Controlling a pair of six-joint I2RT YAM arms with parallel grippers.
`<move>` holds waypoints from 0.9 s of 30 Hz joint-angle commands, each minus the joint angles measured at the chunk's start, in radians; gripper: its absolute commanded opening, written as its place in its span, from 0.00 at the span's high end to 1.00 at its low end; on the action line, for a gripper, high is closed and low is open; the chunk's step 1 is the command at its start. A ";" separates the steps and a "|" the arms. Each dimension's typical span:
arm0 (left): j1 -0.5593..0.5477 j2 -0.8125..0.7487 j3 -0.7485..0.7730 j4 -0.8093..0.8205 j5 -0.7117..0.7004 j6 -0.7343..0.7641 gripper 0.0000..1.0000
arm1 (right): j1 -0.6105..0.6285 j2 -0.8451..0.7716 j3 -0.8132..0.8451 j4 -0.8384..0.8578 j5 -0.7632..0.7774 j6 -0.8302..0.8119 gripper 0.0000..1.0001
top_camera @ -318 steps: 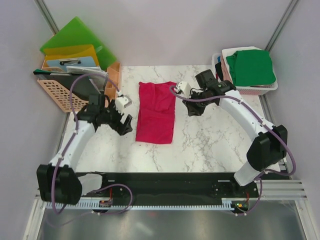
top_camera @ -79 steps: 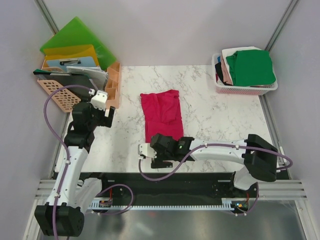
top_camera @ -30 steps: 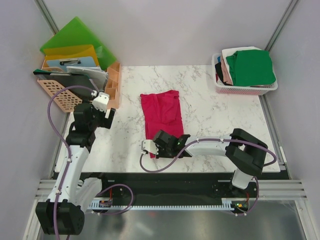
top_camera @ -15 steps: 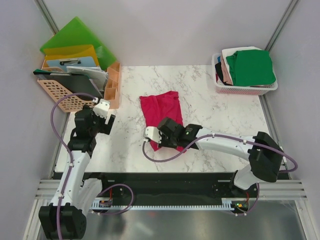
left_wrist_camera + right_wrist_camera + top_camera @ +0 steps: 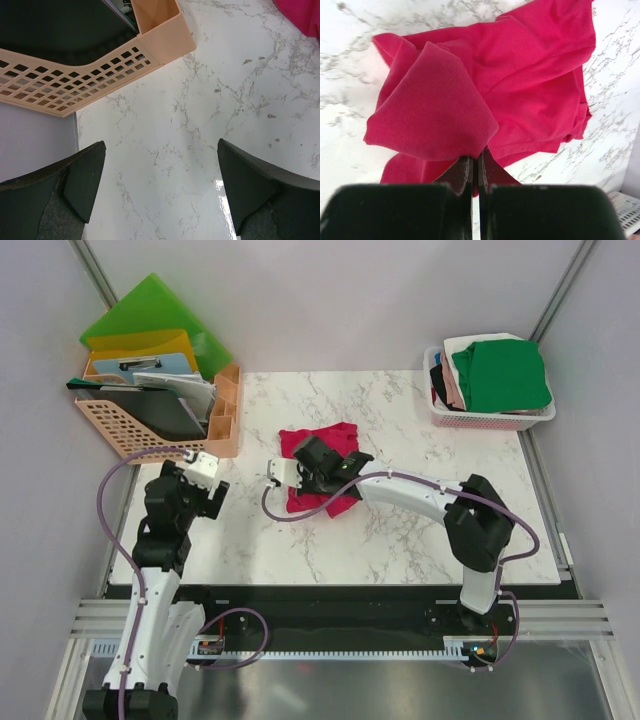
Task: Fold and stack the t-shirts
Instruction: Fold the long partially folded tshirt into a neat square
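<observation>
Here, the right gripper (image 5: 475, 167) is pinching a fold of the crimson shirt (image 5: 520, 75), bunched mid-way across the table (image 5: 420, 530), while the left gripper (image 5: 160, 150) is hovering wide open beside the basket (image 5: 75, 85).

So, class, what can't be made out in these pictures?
- Top view: green shirt covers the other shirts in the basket; count unclear.
- Top view: right arm hides part of the red shirt.
- Left wrist view: red shirt cut off by the top edge.
</observation>
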 commanded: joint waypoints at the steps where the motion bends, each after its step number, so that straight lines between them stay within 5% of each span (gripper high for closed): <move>1: 0.003 -0.019 -0.019 -0.019 0.007 0.049 0.00 | -0.040 0.047 0.125 -0.015 0.039 -0.101 1.00; 27: 0.003 0.068 -0.011 0.031 0.044 0.021 0.00 | -0.224 0.454 0.634 -0.041 0.129 -0.377 0.97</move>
